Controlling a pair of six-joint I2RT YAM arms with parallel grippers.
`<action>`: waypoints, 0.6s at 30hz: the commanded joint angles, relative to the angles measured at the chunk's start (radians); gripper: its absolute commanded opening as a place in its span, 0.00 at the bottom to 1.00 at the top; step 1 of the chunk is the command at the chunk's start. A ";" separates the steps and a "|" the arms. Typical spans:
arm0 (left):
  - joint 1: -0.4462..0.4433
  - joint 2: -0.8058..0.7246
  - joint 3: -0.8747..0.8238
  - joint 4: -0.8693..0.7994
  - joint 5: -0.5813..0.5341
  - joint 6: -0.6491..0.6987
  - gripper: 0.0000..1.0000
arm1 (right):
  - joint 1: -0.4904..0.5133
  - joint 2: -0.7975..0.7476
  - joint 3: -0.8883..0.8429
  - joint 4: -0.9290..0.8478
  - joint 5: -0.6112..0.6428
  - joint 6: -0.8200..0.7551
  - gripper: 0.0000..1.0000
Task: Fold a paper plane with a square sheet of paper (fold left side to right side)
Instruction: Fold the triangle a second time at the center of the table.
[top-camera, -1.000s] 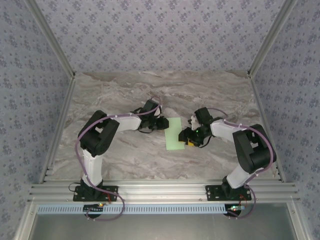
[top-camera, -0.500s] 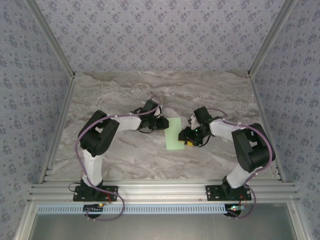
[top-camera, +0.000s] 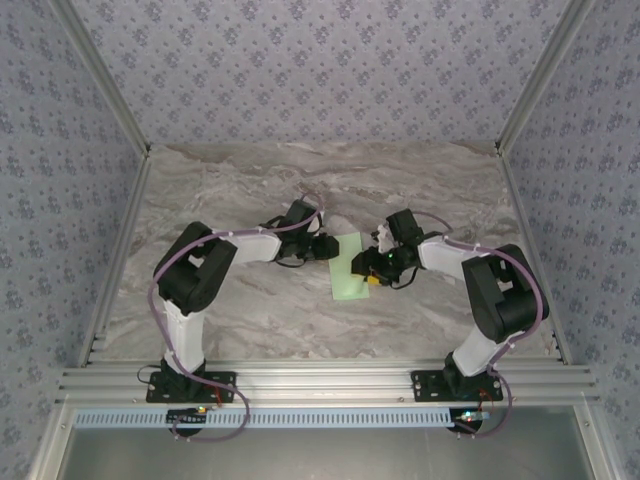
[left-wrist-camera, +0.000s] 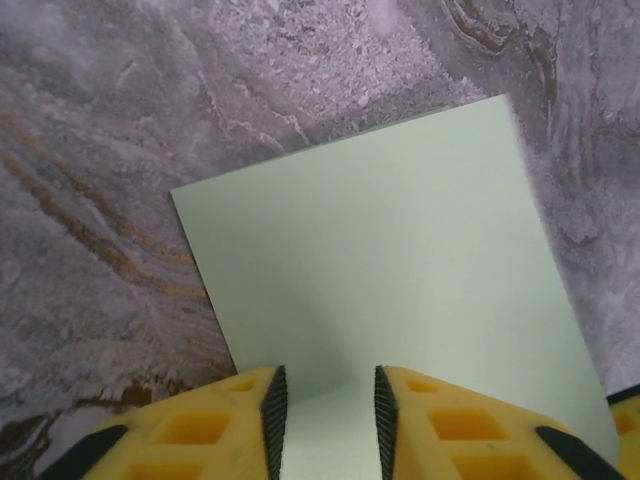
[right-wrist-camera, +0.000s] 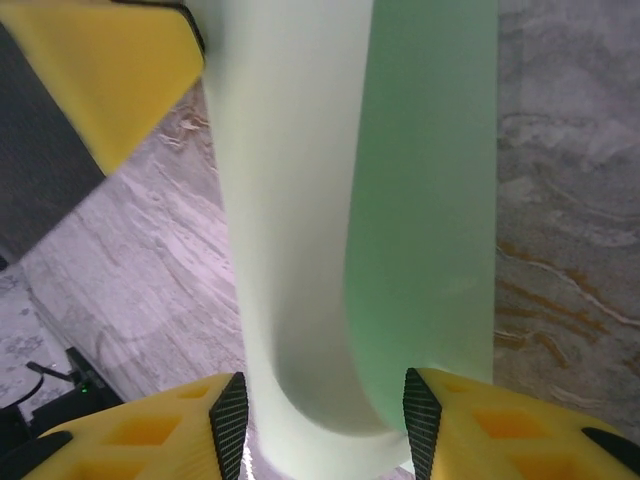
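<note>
Item: marble-patterned table (top-camera: 250, 190), enclosed by blue floral walls (top-camera: 300, 70). At mid-table we list the square sheet of paper (top-camera: 348, 272), doubled over into a tall narrow strip between both arms. Left gripper (left-wrist-camera: 325, 400): jaws narrowly parted, the sheet's flat surface beneath them. Right gripper (right-wrist-camera: 320, 405): jaws half apart astride the curled fold; we cannot tell whether they pinch it.

The square sheet of paper (top-camera: 349, 268) is plain pale mint-green, whiter where it curls and deeper green in shadow. The table (top-camera: 250, 180) is grey marble with pale swirls and rusty-brown veins. The left gripper (left-wrist-camera: 327, 405) and right gripper (right-wrist-camera: 325, 420) are yellow, with black ribbed pads (right-wrist-camera: 229, 420). The arms (top-camera: 250, 243) are black and white, and the walls (top-camera: 320, 70) are lilac-grey, dotted with small darker flowers
</note>
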 joint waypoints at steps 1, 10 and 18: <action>0.015 -0.100 -0.028 0.004 0.018 0.026 0.39 | -0.014 0.011 0.030 0.032 -0.084 -0.025 0.48; -0.001 -0.424 -0.249 0.034 -0.091 0.140 0.56 | -0.047 0.033 0.076 0.016 -0.145 -0.022 0.47; -0.248 -0.581 -0.371 0.002 -0.262 0.229 0.64 | -0.066 0.064 0.131 -0.023 -0.145 0.004 0.47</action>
